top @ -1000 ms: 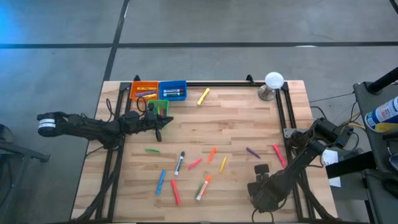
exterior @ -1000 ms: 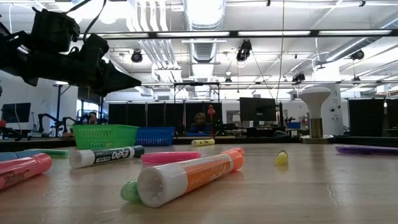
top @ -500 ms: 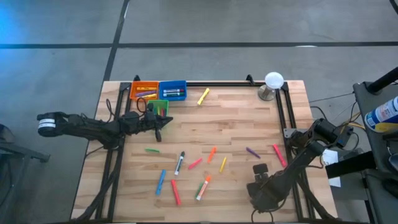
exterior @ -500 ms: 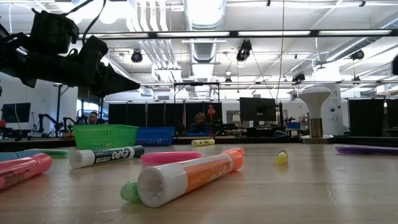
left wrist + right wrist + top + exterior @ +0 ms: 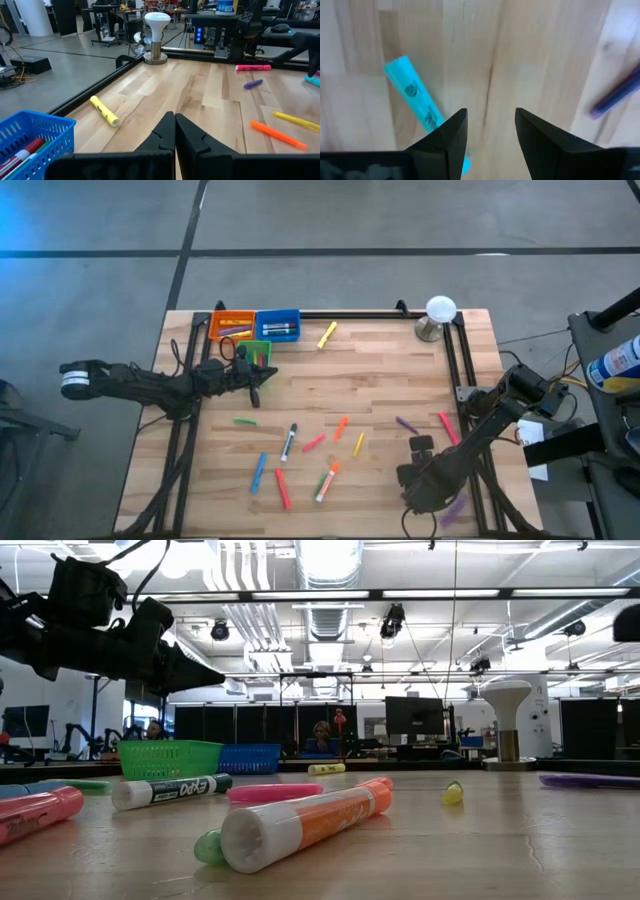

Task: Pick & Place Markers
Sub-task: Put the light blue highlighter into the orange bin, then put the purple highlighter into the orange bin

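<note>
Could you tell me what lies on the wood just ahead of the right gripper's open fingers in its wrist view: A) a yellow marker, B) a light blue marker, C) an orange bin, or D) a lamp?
B: the right gripper stands open above bare wood with a light blue marker beside one finger.

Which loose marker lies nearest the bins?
The yellow marker, alone near the table's back edge, just right of the blue bin. The other loose markers lie farther forward, mid-table.
</note>
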Robot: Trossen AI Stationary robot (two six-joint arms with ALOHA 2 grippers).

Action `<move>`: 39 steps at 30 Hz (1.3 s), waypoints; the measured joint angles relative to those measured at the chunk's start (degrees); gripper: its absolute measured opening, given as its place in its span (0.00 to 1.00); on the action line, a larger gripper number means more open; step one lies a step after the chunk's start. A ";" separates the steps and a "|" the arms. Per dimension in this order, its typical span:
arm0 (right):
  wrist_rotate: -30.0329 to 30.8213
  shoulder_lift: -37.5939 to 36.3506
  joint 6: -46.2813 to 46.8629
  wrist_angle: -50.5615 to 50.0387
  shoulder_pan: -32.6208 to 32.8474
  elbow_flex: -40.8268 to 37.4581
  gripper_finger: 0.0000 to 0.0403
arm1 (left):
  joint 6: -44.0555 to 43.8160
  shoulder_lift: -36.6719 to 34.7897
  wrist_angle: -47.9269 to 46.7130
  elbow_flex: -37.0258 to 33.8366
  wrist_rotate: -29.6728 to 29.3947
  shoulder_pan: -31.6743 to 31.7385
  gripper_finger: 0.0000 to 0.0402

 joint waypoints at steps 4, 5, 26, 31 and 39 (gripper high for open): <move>-3.79 0.00 3.36 0.00 1.94 -1.24 0.40 | -0.02 0.00 -0.18 0.00 0.00 0.00 0.00; -4.46 0.02 4.16 0.00 2.61 -1.70 0.40 | -0.02 0.00 -0.39 0.00 0.00 0.00 0.00; -11.57 -0.09 13.25 7.55 9.27 -10.30 0.38 | -0.07 0.01 -1.29 -0.04 0.00 0.00 0.00; -11.02 -0.28 13.18 3.87 9.27 -8.28 0.37 | -0.07 0.00 -1.37 -0.04 0.00 0.00 0.00; -15.74 -0.33 18.44 1.31 11.21 -2.07 0.42 | 0.31 0.00 -1.65 -0.04 0.00 0.00 0.00</move>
